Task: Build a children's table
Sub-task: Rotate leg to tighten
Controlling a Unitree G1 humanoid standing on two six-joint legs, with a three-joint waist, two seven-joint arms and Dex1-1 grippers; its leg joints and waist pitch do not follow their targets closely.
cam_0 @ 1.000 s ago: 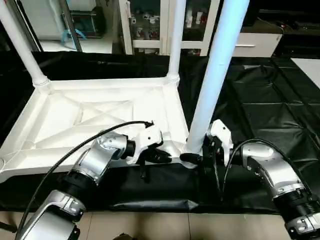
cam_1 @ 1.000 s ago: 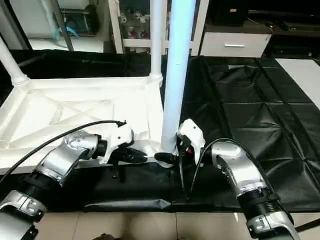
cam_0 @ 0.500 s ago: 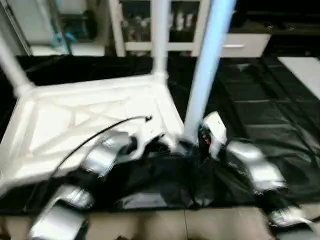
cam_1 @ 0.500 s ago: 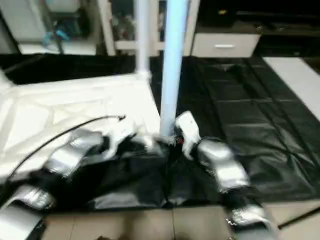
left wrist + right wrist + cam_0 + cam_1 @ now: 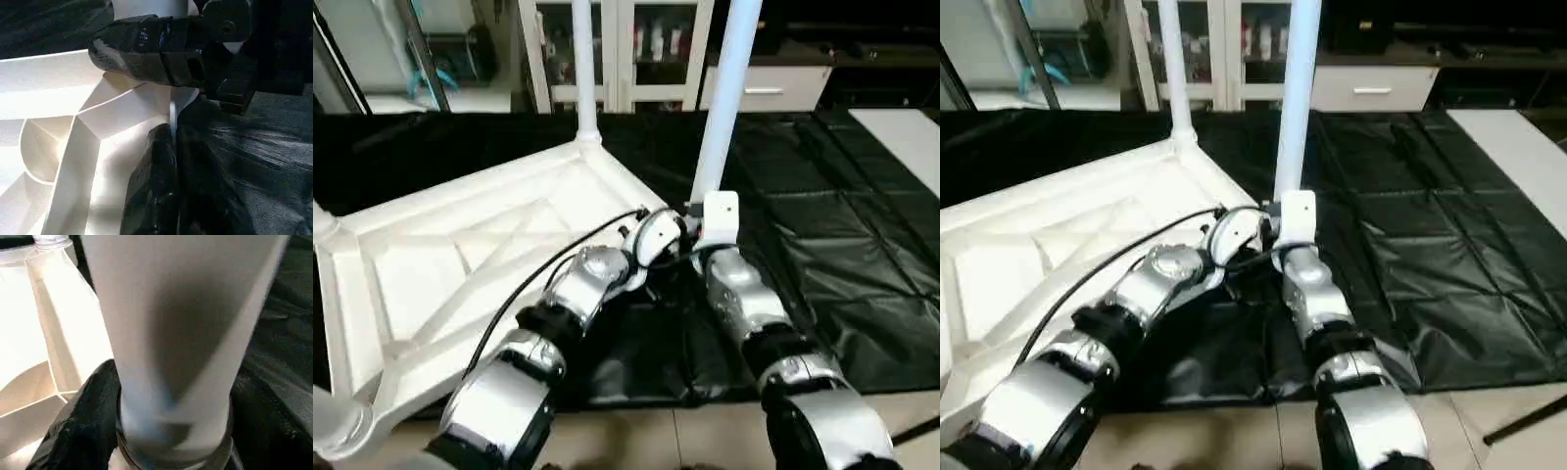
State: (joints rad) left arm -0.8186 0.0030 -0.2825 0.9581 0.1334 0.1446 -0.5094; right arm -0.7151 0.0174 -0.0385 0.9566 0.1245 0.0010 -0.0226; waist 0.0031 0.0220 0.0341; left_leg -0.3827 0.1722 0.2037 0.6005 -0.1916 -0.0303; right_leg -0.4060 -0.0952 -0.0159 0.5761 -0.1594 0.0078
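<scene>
Here the children's table (image 5: 460, 264) lies upside down on the black-covered work table (image 5: 842, 225), with its ribbed, X-braced underside facing up. Its near corner with the upright leg (image 5: 724, 88) is between the two silver forearms in the head views. A second leg (image 5: 579, 59) stands at the far corner, and the stub of another one is at the left edge of the left eye view.

From the head views the fingers themselves are hidden behind the wrists. The right gripper (image 5: 166, 440) becomes clear in its own wrist view: one black finger (image 5: 83, 426) is on each side of the leg's base, just above the round socket, so the jaws are spread to the width of the leg and grip it. This view also shows the far socket (image 5: 49, 242) at the corner behind.

The left gripper (image 5: 171, 147) is seen in the left wrist view with its two fingers (image 5: 151, 186) closed on the thin rim of the white top. Their tips are at the corner. In that same view the right gripper's finger is seen across the leg's base.

Behind the work table there are white cabinets (image 5: 617, 49) with glass doors.
</scene>
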